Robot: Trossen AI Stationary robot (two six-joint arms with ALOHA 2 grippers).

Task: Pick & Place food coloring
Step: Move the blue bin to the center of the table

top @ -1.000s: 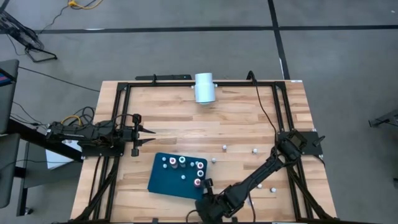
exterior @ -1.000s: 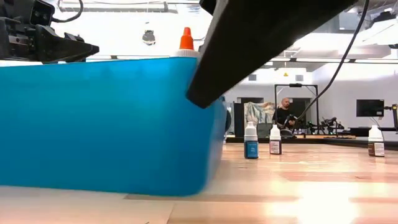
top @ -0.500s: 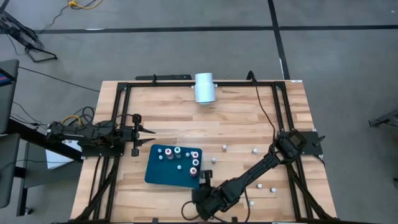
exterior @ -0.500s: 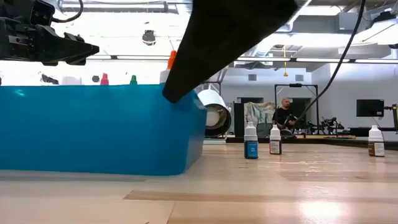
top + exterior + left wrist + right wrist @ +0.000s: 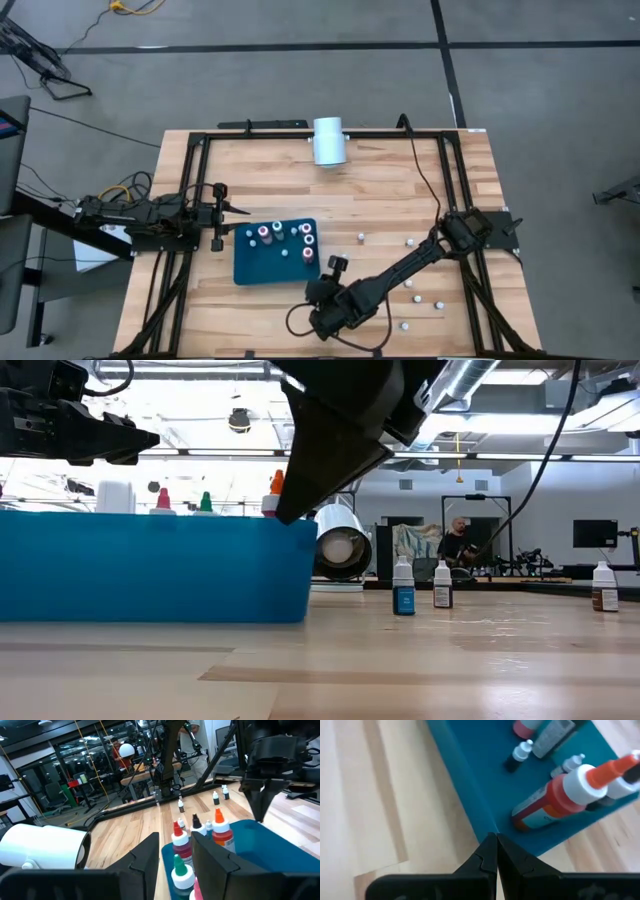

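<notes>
Teal tray (image 5: 248,266) holds several food coloring bottles (image 5: 307,238); others (image 5: 409,241) stand loose on the desk (image 5: 380,190). The right claw (image 5: 336,264), shut and empty, touches the tray's corner, seemingly nudging it; next it must open over a loose bottle. The left claw (image 5: 243,218) waits part open, empty.

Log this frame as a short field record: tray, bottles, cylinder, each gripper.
tray: teal tray, front-left of table centre, flat on the wood
bottles in tray: several upright, red, orange and green tips
loose bottles: a few standing on the table right of the tray
white cylinder: on its side at the far edge
right gripper: shut, tips at the tray's right edge
left gripper: beside the tray's left corner, holding nothing
</notes>
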